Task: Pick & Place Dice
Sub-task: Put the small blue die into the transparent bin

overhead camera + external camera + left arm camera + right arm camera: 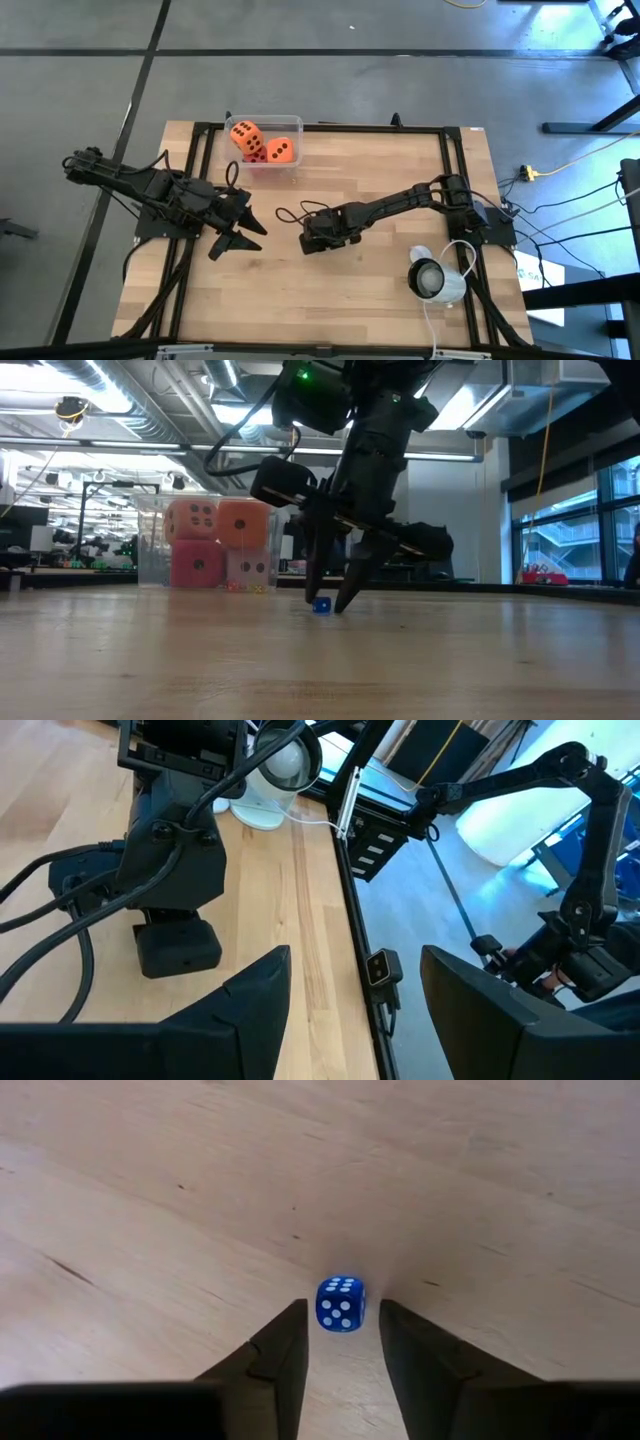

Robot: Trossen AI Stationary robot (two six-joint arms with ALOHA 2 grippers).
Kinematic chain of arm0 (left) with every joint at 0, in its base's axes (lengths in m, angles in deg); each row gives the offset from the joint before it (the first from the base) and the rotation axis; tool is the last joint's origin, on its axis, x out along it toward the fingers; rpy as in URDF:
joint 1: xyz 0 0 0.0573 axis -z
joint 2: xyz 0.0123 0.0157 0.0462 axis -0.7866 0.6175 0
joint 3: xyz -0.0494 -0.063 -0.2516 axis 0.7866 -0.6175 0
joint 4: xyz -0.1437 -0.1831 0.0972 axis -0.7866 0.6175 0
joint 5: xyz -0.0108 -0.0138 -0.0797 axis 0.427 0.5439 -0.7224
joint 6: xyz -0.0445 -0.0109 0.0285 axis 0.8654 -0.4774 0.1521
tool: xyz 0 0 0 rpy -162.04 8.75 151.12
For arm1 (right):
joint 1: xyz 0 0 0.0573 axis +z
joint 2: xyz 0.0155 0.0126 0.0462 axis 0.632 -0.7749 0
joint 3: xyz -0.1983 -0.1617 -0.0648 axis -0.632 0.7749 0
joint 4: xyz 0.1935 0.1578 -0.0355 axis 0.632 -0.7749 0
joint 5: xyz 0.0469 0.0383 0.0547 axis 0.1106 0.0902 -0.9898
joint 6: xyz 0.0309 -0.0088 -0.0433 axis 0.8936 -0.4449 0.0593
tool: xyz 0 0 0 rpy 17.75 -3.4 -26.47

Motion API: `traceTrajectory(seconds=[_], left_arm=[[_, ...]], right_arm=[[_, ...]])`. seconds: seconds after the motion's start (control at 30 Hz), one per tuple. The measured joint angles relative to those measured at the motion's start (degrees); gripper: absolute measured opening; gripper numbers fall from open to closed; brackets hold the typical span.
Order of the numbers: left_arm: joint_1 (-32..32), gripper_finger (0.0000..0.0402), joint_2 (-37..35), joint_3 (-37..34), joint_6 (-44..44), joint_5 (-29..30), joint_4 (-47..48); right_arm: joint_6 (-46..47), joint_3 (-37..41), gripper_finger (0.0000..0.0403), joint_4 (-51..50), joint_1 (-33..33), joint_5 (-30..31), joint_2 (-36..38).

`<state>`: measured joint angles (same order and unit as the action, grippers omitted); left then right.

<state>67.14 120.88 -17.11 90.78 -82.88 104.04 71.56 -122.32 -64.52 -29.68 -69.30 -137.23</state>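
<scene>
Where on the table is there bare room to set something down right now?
The wood ahead of the clear bin, toward the right rail, is bare, and so is the near strip between the left gripper and the white camera. The middle is crowded: the right gripper straddles a small blue die.

Left gripper (352, 1010) fingers spread above table (280, 880) edge; right arm (170, 860) ahead, white camera (280, 770) beyond.
</scene>
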Motion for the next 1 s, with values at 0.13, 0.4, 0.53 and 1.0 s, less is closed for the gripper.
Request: traceTrajectory(seconds=[0.13,0.4,0.53,1.0], left_arm=[[0.0,0.0214,0.0,0.0,-0.04,0.0,0.0],[0.01,0.0214,0.0,0.0,-0.34,0.0,0.0],[0.02,0.0214,0.0,0.0,-0.44,0.0,0.0],[0.02,0.0213,-0.01,0.0,-6.79,1.22,0.05]], right_arm=[[0.2,0.0,0.011,-0.14,0.01,1.02,0.0],[1.14,0.02,0.0077,0.61,0.02,3.14,-0.02],[1.29,-0.02,0.0057,1.32,-0.14,5.21,-0.25],[-2.9,0.11,0.0045,2.93,1.64,0.04,0.75]])
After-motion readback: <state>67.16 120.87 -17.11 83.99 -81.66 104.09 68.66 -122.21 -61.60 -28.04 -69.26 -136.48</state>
